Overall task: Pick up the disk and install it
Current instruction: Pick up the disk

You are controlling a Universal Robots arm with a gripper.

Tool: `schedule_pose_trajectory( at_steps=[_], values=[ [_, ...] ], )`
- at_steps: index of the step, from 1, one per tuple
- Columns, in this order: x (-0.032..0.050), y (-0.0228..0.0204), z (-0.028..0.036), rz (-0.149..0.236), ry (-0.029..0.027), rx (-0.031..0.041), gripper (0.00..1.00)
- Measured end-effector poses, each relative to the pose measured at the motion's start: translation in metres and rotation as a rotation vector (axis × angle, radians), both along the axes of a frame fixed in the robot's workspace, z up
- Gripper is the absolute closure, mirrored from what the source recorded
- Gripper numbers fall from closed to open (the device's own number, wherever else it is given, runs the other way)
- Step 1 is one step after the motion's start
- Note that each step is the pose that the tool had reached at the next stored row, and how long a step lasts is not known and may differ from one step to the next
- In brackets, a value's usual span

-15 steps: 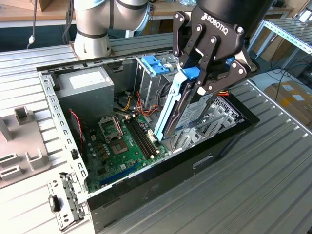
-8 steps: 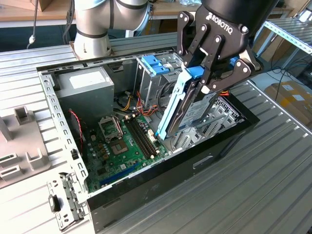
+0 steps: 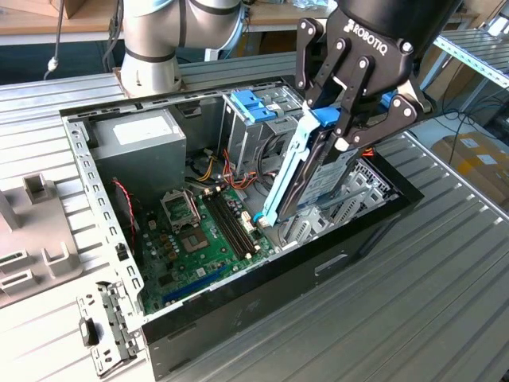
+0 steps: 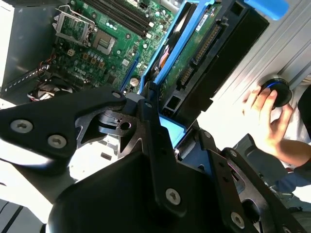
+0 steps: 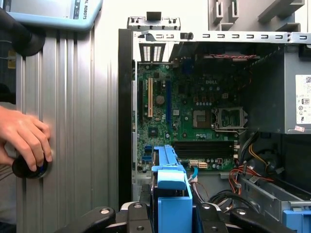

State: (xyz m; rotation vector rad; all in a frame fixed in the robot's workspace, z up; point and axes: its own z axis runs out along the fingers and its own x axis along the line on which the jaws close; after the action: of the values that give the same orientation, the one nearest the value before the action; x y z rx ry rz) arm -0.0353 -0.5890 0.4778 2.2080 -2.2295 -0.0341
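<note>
The disk (image 3: pixel 328 177) is a silver hard drive set in a light-blue plastic carrier (image 3: pixel 285 171). It hangs tilted, almost on edge, over the open computer case (image 3: pixel 79 151). Its lower end dips toward the bay at the case's front, on the exterior view's right. My gripper (image 3: pixel 340 127) is shut on its upper end. In the second wrist view the disk (image 4: pixel 194 53) shows its green circuit side, running away from the gripper (image 4: pixel 167 124). In the first wrist view the carrier's blue end (image 5: pixel 172 194) sits between the fingers (image 5: pixel 209 213).
Inside the case lie a green motherboard (image 3: pixel 195 239), a grey power-supply box (image 3: pixel 139 135) and a metal drive cage with blue tabs (image 3: pixel 254 107). A person's hand (image 5: pixel 24 136) rests on a black knob (image 5: pixel 29 167) on the ribbed table beside the case. A loose metal bracket (image 3: pixel 107 334) lies nearby.
</note>
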Motion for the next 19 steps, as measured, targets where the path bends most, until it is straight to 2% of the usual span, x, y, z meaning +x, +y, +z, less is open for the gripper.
schedule_pose_trajectory(
  at_steps=[12, 19],
  values=[
    [0.013, 0.0, -0.0001, 0.0, 0.0, 0.0, 0.63],
    [0.0173, 0.0, -0.0002, 0.0, 0.0, 0.0, 0.63]
  ],
)
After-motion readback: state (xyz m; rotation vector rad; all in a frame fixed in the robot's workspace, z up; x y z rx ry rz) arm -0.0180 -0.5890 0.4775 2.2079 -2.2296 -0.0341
